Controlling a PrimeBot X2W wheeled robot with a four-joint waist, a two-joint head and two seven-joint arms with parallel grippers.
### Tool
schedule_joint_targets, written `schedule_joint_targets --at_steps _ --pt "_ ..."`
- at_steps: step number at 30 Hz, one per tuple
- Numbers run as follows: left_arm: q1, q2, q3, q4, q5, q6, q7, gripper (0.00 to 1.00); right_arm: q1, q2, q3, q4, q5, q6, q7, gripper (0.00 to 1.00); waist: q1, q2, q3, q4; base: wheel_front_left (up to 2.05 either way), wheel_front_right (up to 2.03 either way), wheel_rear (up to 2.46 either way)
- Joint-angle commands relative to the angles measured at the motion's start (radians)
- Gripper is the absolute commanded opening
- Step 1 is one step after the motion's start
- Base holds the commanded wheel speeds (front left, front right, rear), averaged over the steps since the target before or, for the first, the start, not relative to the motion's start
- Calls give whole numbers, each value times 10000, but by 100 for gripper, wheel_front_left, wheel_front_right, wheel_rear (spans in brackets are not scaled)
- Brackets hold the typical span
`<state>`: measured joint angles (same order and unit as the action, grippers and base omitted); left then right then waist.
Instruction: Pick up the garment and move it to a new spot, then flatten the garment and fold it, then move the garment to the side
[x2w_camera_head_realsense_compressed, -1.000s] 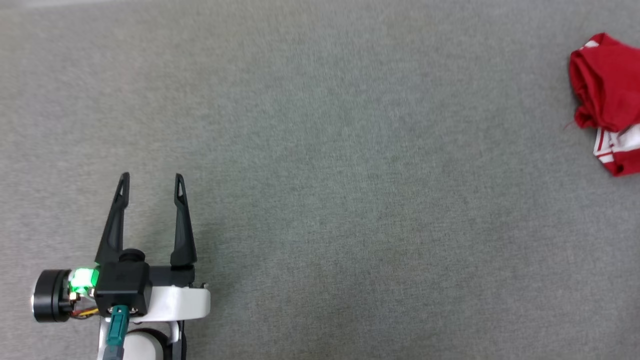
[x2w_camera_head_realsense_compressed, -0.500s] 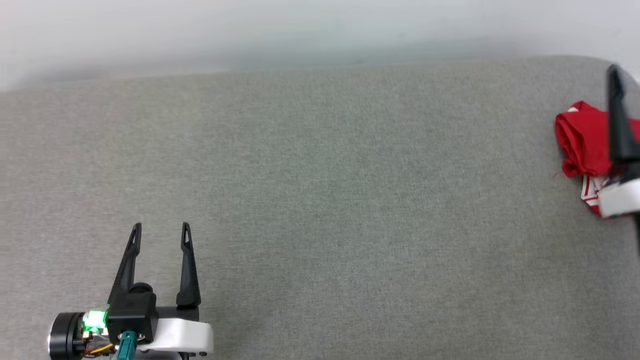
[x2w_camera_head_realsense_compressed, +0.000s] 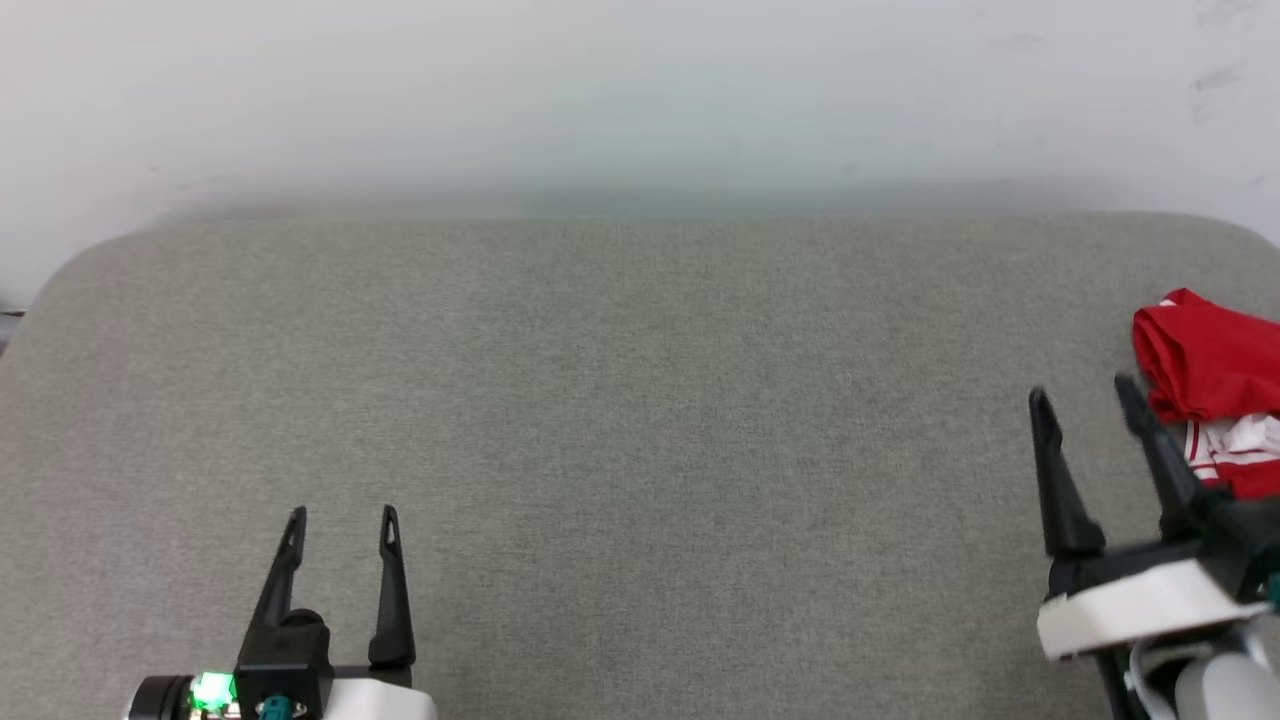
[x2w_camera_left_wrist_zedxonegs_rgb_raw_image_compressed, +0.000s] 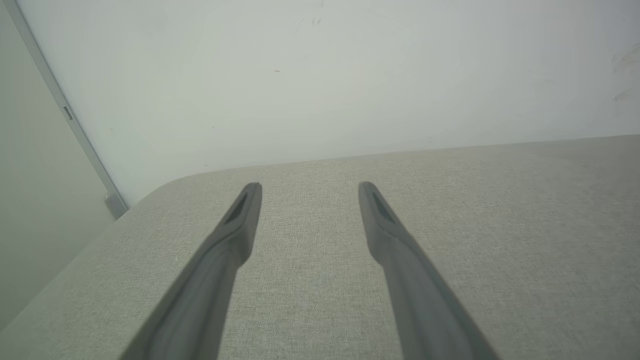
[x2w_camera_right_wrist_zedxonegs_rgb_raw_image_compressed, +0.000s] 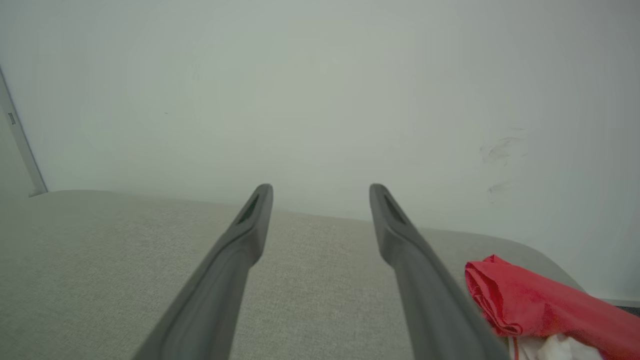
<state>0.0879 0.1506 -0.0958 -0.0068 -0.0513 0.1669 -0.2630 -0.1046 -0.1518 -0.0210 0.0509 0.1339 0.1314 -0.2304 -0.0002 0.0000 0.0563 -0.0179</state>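
You have one crumpled red garment, one grey fabric counter, one left gripper, one right gripper, two dark jaws on each, one pale wall.

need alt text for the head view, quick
A crumpled red and white garment lies at the far right of a grey fabric surface. The open right pincer is close beside it; the open left pincer is at lower left.

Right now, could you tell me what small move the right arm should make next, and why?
Probably shift the right tool a little to its right, over the garment. Its jaws stand open and empty, and the crumpled red shirt lies beside them near the right edge of the grey surface.
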Motion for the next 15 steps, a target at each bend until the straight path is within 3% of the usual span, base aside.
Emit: schedule_joint_targets --at_steps 1,15 --pt "122 -41 -33 46 33 -78 -22 100 336 162 -78 -28 -32 -16 -76 100 2 0 -148 130 0 0 0" --pt "485 -288 65 355 40 -538 -22 100 2319 1002 -781 -528 -311 -14 -255 100 2 0 -741 303 0 0 0"
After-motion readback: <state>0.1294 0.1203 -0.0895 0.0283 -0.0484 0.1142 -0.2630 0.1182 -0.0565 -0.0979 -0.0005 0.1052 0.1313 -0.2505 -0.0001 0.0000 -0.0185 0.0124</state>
